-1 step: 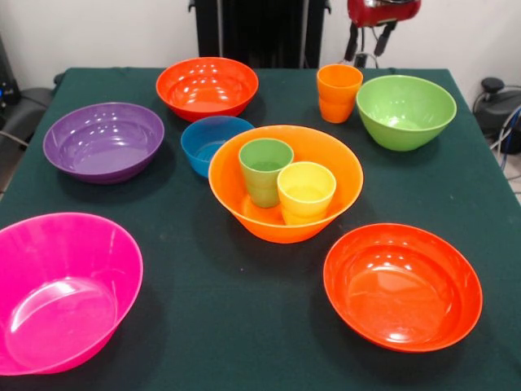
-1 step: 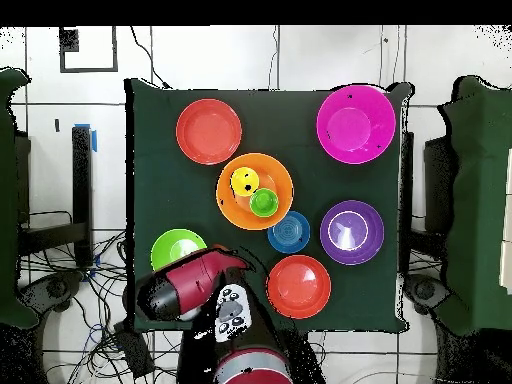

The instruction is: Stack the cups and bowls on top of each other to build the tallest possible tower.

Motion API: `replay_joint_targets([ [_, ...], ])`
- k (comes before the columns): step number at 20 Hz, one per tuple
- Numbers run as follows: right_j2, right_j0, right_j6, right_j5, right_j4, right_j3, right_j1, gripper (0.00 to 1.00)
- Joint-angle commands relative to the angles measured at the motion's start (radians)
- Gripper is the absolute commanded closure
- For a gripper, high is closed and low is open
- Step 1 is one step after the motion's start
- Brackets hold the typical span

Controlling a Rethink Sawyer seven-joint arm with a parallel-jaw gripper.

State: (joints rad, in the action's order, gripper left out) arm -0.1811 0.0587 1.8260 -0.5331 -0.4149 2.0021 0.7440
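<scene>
Fingers (image 1: 383, 37) of the gripper (image 1: 365, 50) hang spread apart and empty at the far edge of the desk (image 1: 244, 326), a little to the right of the orange cup (image 1: 339, 92). At the centre, the tower is only a large orange bowl (image 1: 342, 204) holding a green cup (image 1: 264, 169) and a yellow cup (image 1: 306, 191) side by side. The stacking looks barely begun; the next move is probably to lower onto the orange cup beside the lime bowl (image 1: 405, 110), while the blue (image 1: 213, 142), purple (image 1: 104, 140), pink (image 1: 61, 289) and two red bowls (image 1: 207, 85) wait around.
</scene>
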Motion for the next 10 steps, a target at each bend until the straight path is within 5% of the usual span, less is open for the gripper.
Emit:
replay_joint_targets([
  [1, -0.102, 0.025, -0.021, -0.016, 0.0, -0.1, -0.05, 0.0],
  [10, -0.11, 0.048, -0.02, 0.004, -0.012, -0.073, -0.047, 0.0],
])
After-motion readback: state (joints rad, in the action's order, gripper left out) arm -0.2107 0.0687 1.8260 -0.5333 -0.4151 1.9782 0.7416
